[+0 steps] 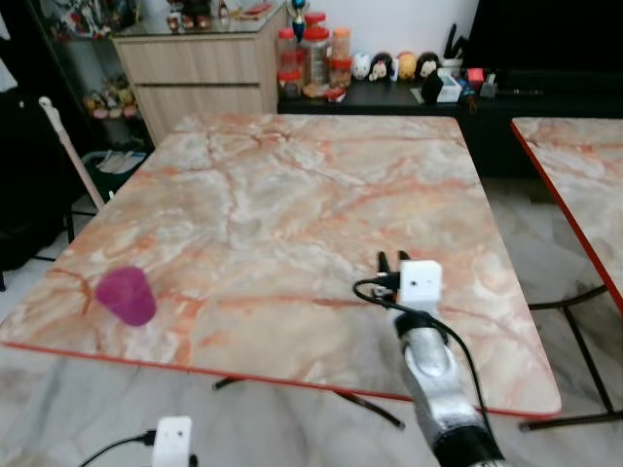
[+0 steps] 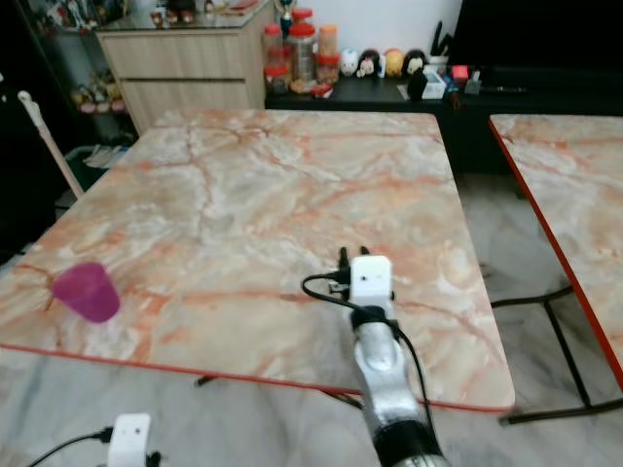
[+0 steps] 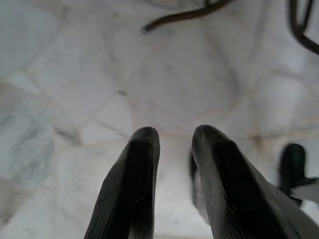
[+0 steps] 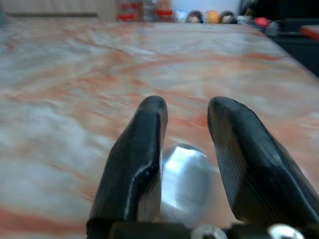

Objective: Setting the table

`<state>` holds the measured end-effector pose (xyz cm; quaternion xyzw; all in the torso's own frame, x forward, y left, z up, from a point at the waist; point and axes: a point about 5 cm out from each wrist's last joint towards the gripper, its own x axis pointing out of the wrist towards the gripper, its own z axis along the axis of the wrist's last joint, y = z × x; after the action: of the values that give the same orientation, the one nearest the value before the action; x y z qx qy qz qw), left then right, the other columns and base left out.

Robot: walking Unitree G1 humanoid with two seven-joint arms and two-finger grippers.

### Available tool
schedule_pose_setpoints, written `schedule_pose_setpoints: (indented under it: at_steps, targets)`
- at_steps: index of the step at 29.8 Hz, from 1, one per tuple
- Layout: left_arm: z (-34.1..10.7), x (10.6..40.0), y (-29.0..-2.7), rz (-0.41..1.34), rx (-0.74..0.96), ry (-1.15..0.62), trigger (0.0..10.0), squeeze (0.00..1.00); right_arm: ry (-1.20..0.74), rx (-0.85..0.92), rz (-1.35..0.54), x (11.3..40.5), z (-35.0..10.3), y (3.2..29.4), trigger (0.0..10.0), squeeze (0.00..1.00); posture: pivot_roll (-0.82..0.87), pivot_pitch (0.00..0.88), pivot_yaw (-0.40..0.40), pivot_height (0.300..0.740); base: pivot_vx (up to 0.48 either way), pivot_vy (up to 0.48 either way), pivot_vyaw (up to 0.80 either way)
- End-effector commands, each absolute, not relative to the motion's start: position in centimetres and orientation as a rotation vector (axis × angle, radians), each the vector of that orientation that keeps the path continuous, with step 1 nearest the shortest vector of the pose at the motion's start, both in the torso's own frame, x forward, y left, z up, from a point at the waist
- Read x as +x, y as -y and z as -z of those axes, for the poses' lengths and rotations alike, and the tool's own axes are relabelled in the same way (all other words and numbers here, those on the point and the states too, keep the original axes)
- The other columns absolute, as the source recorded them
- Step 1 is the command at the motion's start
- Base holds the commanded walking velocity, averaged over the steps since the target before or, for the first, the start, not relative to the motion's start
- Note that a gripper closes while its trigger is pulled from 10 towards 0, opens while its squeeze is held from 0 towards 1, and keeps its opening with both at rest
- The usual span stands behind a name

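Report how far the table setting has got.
Done so far: a purple cup sits on the marble table near its front left corner. In hand: the right gripper is over the table's front right part, and a shiny silver object shows between its fingers; what it is cannot be told. The left gripper hangs idle over the floor. Left: nothing else is laid yet.

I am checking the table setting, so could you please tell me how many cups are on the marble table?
1: a purple cup lies near the front left corner of the marble table.
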<state>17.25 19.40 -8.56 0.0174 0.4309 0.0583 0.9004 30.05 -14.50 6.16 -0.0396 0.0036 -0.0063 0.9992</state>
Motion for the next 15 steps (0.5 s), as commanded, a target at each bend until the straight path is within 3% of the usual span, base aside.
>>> schedule_pose_setpoints:
  at_steps: [1, 15]
  targets:
    - [8.6, 16.7, -20.6, -0.141, 0.053, -0.904, 10.0, 0.00, 0.046, -0.094, -0.023, 29.9, -7.5, 13.4, 10.0, 0.00, 0.02, 0.000, 0.033, 0.740, 0.000, 0.000, 0.00]
    - [8.5, 16.7, -21.3, -0.130, 0.075, -0.903, 10.0, 0.00, -0.022, -0.160, 0.070, 25.8, -7.6, 15.7, 10.0, 0.00, -0.01, 0.033, 0.059, 0.740, 0.000, 0.000, 0.00]
